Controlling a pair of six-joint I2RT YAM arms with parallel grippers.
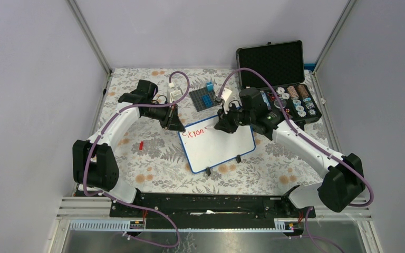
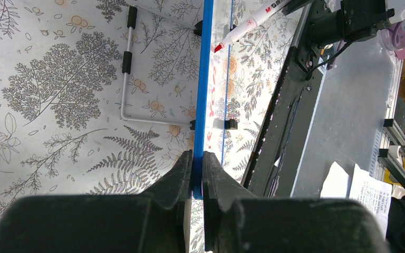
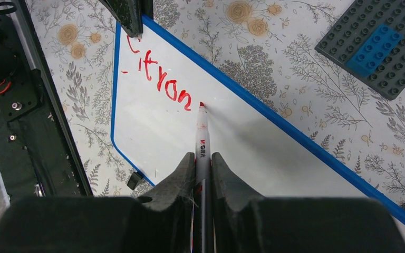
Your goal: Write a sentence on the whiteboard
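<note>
Floral-patterned cloth covers the surface [image 1: 153, 158], with pale grey walls closing it in on three sides. The small white whiteboard with a thin blue rim [image 1: 219, 150] lies near the middle of the surface, turned at an angle, with its black feet along its near edge.

The left hand [image 2: 197, 158] is closed narrow, its two black fingers pinching the blue rim at the board's far left corner. The left wrist view sees the board edge-on, with a thin white wire stand [image 2: 124, 79] on the side away from the writing.

The right hand [image 3: 203, 158] is clamped tight on a white marker with a red tip [image 3: 202, 134], which points away from the hand. The tip sits at the board face just past the last letter of the red handwriting [image 3: 161, 79]. The writing reads roughly "Citron".

One left-hand finger covers part of the first letter in the right wrist view, and the marker's back end is buried between the right hand's fingers. A grey studded baseplate with blue bricks [image 1: 204, 98] lies toward the far edge. An open black foam-lined case [image 1: 277, 66] fills the far right corner; its small round contents are too small to identify. A small red object [image 1: 141, 145] lies near the left edge.
</note>
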